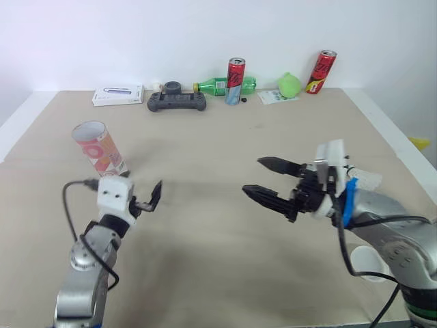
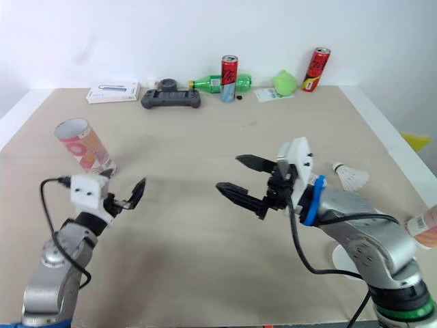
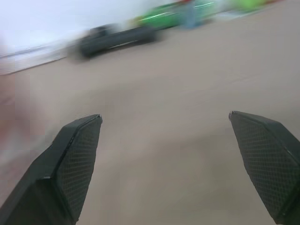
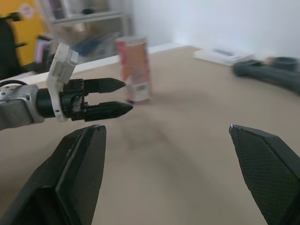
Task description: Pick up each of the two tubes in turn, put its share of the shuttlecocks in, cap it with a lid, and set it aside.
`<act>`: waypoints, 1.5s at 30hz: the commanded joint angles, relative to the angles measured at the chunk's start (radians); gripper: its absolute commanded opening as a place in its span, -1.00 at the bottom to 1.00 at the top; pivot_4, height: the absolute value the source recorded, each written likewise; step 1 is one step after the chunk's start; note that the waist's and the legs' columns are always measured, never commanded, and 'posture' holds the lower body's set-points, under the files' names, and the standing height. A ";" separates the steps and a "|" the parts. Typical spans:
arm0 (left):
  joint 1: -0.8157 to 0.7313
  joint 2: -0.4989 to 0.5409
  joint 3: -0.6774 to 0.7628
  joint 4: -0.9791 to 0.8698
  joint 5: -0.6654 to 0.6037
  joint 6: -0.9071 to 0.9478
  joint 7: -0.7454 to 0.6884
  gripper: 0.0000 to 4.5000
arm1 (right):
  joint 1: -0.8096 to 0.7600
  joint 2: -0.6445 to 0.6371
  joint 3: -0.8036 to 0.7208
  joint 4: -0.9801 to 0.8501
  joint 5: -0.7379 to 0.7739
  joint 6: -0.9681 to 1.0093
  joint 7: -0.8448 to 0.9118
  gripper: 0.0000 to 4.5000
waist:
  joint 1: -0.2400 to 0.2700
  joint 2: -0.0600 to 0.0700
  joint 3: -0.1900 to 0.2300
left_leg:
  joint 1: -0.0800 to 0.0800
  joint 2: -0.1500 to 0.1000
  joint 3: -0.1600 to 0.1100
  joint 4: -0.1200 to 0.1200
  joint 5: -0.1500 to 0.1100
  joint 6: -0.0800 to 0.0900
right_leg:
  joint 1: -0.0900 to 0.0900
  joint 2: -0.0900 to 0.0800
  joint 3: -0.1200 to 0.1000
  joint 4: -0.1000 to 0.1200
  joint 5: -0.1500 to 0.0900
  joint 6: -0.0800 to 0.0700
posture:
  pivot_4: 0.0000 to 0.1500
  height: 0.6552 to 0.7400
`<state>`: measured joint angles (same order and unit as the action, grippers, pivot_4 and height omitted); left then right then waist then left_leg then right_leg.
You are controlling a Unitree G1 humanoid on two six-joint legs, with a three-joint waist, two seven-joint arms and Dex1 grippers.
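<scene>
A pink and white tube stands upright with its mouth uncovered on the left of the tan table. My left gripper hovers open just in front of it and to its right, holding nothing. Over the middle of the table my right gripper is open and empty, pointing left toward the tube and the left gripper. A white shuttlecock lies behind the right arm. A second pink tube lies at the right edge. A white lid sits under the right arm.
Along the back edge stand a white box, a dark game controller, a green bottle on its side, two red cans and a green object.
</scene>
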<state>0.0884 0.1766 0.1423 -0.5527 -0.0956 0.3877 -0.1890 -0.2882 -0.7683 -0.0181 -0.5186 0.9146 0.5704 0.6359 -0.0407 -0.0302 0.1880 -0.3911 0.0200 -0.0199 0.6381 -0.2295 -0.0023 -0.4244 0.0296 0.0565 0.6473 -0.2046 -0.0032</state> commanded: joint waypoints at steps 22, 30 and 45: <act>-0.380 0.061 0.165 0.640 -0.010 -0.246 0.141 1.00 | -0.172 0.200 0.090 0.073 -0.207 0.016 0.095 0.99 | 0.008 -0.003 -0.002 | -0.001 0.001 0.001 0.001 0.000 0.000 | 0.000 0.002 -0.002 0.000 0.004 0.005 | 1.00 1.00; -0.519 0.134 0.186 0.915 -0.039 -0.371 0.099 1.00 | -0.149 0.210 0.079 0.034 -0.210 0.031 0.076 0.99 | 0.008 -0.003 -0.002 | -0.001 0.002 0.001 0.001 0.000 0.000 | -0.001 0.002 -0.003 0.000 0.004 0.005 | 1.00 1.00; -0.686 0.193 0.168 1.262 -0.062 -0.553 -0.004 0.31 | -0.103 0.218 0.049 -0.026 -0.215 0.063 0.008 1.00 | 0.008 -0.004 -0.002 | -0.001 0.001 0.001 0.000 0.000 0.000 | -0.001 0.001 -0.003 0.000 0.005 0.005 | 1.00 1.00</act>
<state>-0.5884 0.3480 0.3198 0.7124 -0.1565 -0.1442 -0.1655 -0.3968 -0.5598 0.0740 -0.4951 0.7009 0.6372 0.6735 -0.0324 -0.0341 0.1860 -0.3924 0.0210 -0.0190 0.6384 -0.2291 -0.0026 -0.4254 0.0304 0.0533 0.6476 -0.2000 0.0019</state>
